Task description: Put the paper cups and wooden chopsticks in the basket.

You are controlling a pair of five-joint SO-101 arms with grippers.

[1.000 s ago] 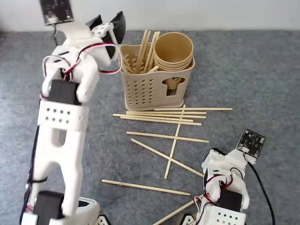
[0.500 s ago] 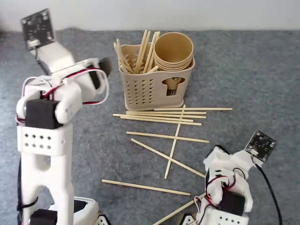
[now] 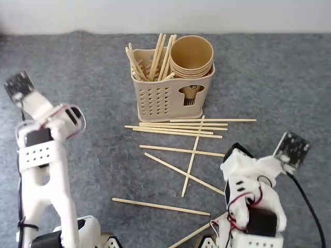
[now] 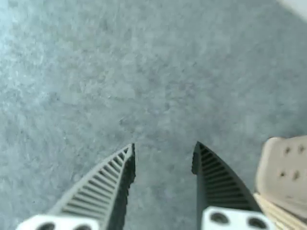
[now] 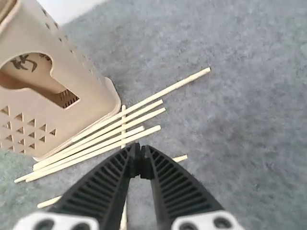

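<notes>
A beige slotted basket [image 3: 168,98] stands at the back of the grey mat. It holds a stack of paper cups [image 3: 191,56] and several upright wooden chopsticks [image 3: 154,58]. More chopsticks [image 3: 176,128] lie loose in front of it, some crossed. My left gripper [image 4: 163,151] hangs open and empty over bare mat, with a corner of the basket [image 4: 283,167] beside it. My right gripper [image 5: 139,152] is shut with nothing in it, above the loose chopsticks [image 5: 110,132] by the basket [image 5: 48,100]. In the high view its dark tip [image 3: 235,151] shows at the front right.
The left arm [image 3: 46,134] stands at the mat's left side, well away from the basket. A single chopstick [image 3: 160,206] lies near the front, and another [image 3: 194,235] pokes out beside the right arm's base. A pale wall [image 3: 165,15] bounds the mat at the back.
The left arm has drawn back from beside the basket, down and to the left. The right arm has mainly risen.
</notes>
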